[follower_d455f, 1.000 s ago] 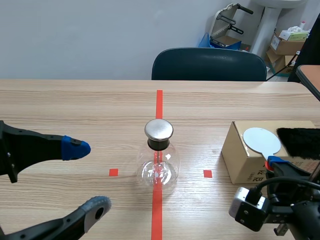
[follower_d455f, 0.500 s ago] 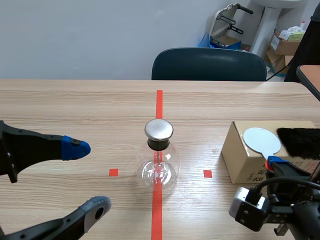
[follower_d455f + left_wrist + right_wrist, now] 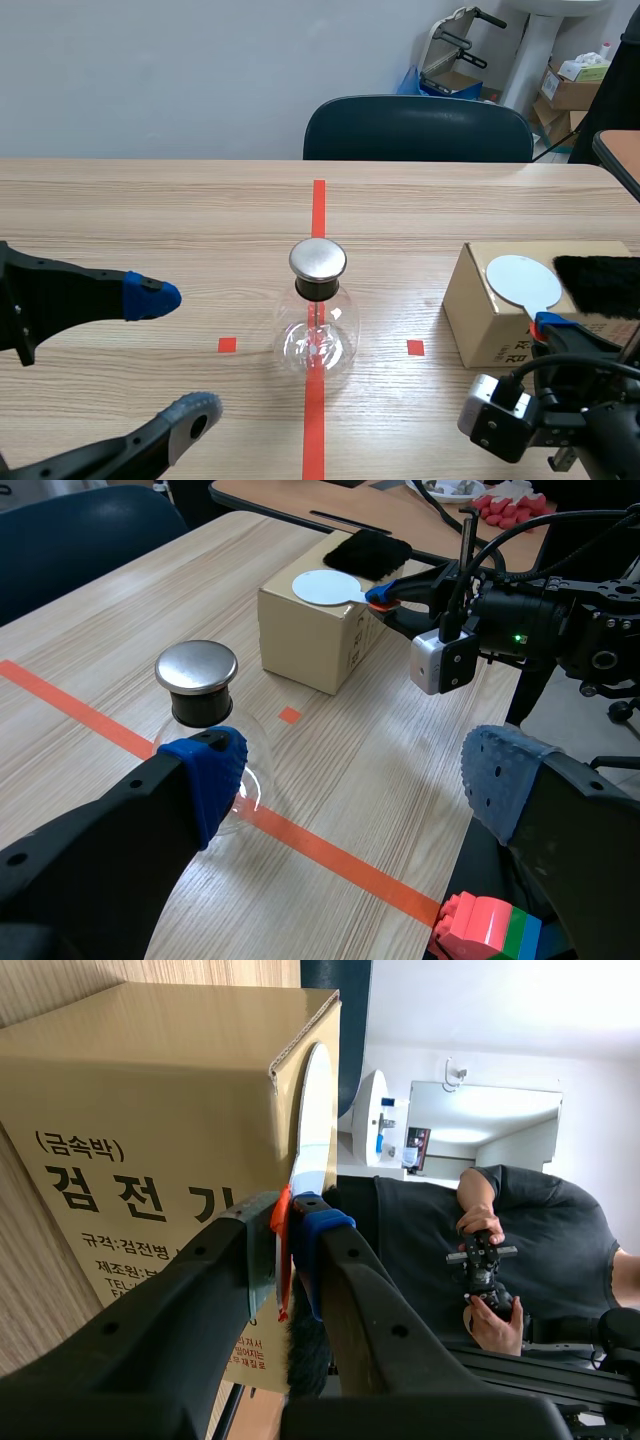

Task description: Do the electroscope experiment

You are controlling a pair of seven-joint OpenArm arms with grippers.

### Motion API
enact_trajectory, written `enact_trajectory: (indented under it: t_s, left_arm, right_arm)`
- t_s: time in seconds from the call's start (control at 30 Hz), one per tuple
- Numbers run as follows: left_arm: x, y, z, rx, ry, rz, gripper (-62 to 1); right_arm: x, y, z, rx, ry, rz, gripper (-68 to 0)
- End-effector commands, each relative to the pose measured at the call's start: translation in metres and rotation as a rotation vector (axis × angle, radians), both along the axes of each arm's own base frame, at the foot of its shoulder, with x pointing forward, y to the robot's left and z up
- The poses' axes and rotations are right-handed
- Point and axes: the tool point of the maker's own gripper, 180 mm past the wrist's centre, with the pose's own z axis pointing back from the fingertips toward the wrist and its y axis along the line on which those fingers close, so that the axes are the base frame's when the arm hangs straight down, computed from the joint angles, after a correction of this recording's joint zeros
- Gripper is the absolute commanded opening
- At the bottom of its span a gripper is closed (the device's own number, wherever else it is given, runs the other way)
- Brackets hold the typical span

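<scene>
The counter point(image 3: 150, 210) runs away from me, with a tape line down its middle. On my right stands the cardboard box point(image 3: 485, 320), printed side facing me. The glass electroscope flask point(image 3: 318, 330) stands upright on the centre tape line, apart from the box, its round metal cap point(image 3: 318, 259) on top.

My left end effector point(image 3: 172, 353) hangs to the flask's left with its fingers wide apart and nothing between them. From its wrist camera the flask sits just ahead of one finger, not touched.

A black fur pad point(image 3: 600, 282) lies on the box top. Beside it, on the same top, lies the white disc point(image 3: 522, 279). Its thin orange-red handle point(image 3: 281, 1260) reaches back over the box's near edge toward me.

My right end effector point(image 3: 287, 1222) is clamped on that handle, its pads pressed on either side. The paddle's long axis runs from my grip away across the box.

As I judge it, the cap lies to the left of this grip and somewhat farther out. The right arm must carry the disc there.
</scene>
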Motion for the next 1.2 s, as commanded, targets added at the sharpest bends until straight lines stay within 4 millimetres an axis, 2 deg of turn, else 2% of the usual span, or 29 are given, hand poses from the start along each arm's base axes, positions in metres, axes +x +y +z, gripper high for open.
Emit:
enact_trajectory:
  t_s: [0.0, 0.53, 0.87, 1.03, 1.1, 1.17]
  left_arm:
    - [-0.001, -0.006, 0.012, -0.042, -0.022, -0.008, -13.8]
    - [-0.001, -0.006, 0.012, -0.041, -0.022, -0.008, -13.8]
    - [-0.001, -0.006, 0.012, -0.041, -0.022, -0.008, -13.9]
    - [0.003, -0.004, 0.011, -0.033, -0.03, 0.013, -20.3]
    - [0.003, -0.003, 0.01, -0.026, -0.028, 0.015, -26.6]
    - [0.003, -0.003, 0.01, -0.023, -0.028, 0.012, -36.3]
  right_arm:
    - [0.007, -0.004, 0.009, -0.013, -0.033, 0.0, -66.8]
    - [0.007, -0.004, 0.01, -0.017, -0.035, 0.003, -66.7]
    - [0.014, 0.003, 0.04, -0.009, -0.122, 0.009, -66.6]
    - [0.016, 0.016, 0.047, -0.007, -0.143, 0.032, -66.6]
    - [0.016, 0.023, 0.051, -0.002, -0.162, 0.047, -66.6]
    - [0.015, 0.03, 0.054, -0.004, -0.183, 0.062, -66.6]
